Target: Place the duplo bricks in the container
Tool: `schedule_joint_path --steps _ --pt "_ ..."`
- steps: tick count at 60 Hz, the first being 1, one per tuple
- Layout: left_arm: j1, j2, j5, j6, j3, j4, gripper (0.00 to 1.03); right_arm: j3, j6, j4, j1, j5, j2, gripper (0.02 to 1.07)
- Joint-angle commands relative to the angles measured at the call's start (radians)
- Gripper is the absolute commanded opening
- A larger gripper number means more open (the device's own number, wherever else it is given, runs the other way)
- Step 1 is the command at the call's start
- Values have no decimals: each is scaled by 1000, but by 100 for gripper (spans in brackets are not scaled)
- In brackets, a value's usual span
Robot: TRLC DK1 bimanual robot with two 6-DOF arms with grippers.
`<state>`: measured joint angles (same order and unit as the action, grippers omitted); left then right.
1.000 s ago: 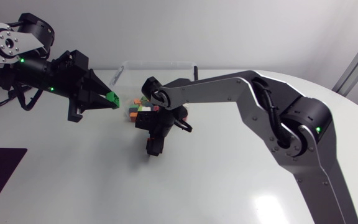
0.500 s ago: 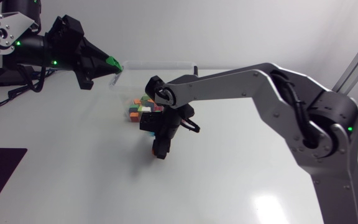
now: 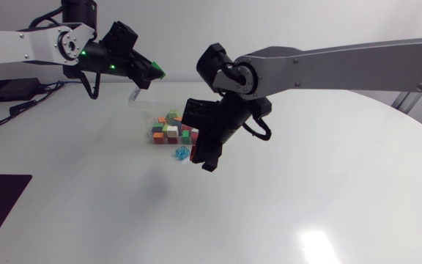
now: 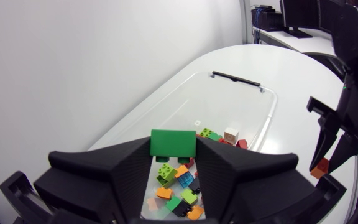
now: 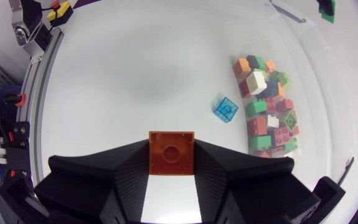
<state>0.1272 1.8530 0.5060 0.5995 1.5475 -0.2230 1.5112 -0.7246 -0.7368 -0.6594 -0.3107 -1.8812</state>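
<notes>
Two arms are up off the table (image 3: 291, 213), each carrying a brick. The left arm comes in level from its side, and its left gripper (image 3: 147, 75) points out over the back of the table, fingers clamped on a green brick (image 4: 173, 143) from both sides. From its wrist the clear container (image 4: 268, 118) lies below and ahead, with a heap of mixed bricks (image 4: 179, 186) at the end under the fingers. The right arm stretches in long from its side, wrist bent down, so the right gripper (image 3: 204, 158) hangs nose-down above the table just beside the heap, pinching an orange brick (image 5: 171, 152) between its fingers. A clear blue brick (image 5: 226, 109) lies flat close to the heap and close under that gripper; whether it is inside the clear wall I cannot tell.

The two grippers are well apart, the left at the container's far side, the right at the near side. The white top runs broad on the near and right sides, its curved edge a long way from either gripper.

A second ago the left gripper held the green brick lower and nearer the heap; it has since lifted and swung towards the back. The right gripper was down at the table beside the bricks; it has risen, and the blue brick shows where it was.
</notes>
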Motion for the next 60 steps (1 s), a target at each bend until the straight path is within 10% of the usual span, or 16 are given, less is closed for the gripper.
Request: schedule_joint_path --steps 1,7,60 --pt "17 63 -26 -55 68 19 73 -28 27 5 23 -5 44 31" --pt "37 81 -77 -64 75 19 97 -8 51 10 49 -19 76 31" --pt "3 -252 -98 -37 -466 8 98 340 318 177 176 -28 -88 31"
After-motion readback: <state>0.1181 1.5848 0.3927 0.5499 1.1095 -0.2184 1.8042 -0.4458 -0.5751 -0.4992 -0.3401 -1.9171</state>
